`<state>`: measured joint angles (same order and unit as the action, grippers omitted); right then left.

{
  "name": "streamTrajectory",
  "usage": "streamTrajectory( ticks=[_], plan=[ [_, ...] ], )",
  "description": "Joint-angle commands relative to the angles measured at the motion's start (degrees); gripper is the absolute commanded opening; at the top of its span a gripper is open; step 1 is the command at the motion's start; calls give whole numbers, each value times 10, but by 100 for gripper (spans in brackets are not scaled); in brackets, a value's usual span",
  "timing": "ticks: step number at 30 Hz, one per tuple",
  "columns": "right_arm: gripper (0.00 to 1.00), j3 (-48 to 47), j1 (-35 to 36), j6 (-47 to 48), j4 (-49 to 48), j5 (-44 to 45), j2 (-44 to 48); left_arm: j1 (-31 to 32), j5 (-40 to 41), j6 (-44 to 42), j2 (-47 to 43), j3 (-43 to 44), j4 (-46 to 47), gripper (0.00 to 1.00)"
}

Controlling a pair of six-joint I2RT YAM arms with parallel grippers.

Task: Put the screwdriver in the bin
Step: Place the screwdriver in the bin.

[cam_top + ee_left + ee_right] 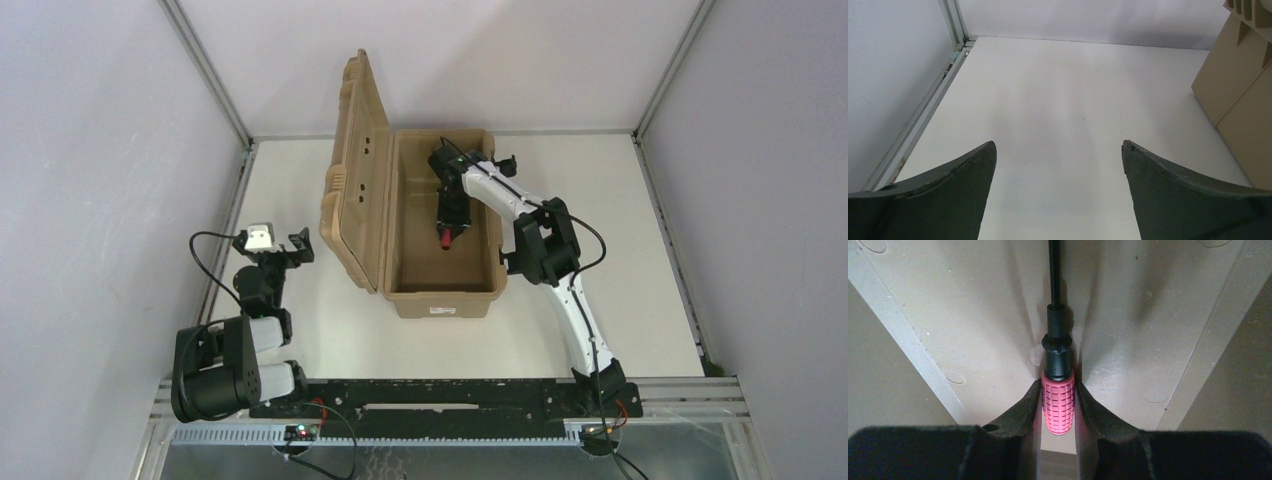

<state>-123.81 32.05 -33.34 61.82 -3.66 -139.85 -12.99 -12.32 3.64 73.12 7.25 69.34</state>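
1. Closest to the lens, the black mounting rail (440,398) carries both arm bases at the near edge of the white table (620,250).
2. Mid-table stands the tan bin (440,300), its ribbed lid (355,190) swung up on the left side and its interior open to the overhead camera.
3. Reaching in from the right, the right arm (560,270) bends over the bin's rim, its wrist inside the opening.
4. Off to the left and well apart from the bin, the left gripper (1059,145) hangs over bare table with its jaws spread wide and nothing between them.
5. Inside the bin, the right gripper (1058,386) is clamped on the red handle.
6. Held that way, the screwdriver (1056,345) points its black shaft away along the bin's floor; whether it touches the floor cannot be told.
7. Delivery appears to be the step in hand, with only the release left. The next move likely calls for parting the right jaws, perhaps after a slight lowering, then lifting clear of the rim.
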Motion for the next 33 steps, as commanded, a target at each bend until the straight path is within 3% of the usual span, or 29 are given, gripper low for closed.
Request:
streamTrajectory(
  ticks=[1, 13, 26, 33],
  plan=[
    [28, -13, 5, 1, -3, 4, -12, 0, -2, 1, -4, -9, 18, 100],
    [54, -23, 5, 13, 2, 2, 39, 0, -2, 2, -3, -10, 18, 100],
    [61, -72, 9, 40, -1, 12, 115, 0, -4, 2, -3, -10, 19, 100],
    [70, -87, 5, 108, -25, 61, 179, 0, -4, 2, -3, -9, 19, 100]
  ],
)
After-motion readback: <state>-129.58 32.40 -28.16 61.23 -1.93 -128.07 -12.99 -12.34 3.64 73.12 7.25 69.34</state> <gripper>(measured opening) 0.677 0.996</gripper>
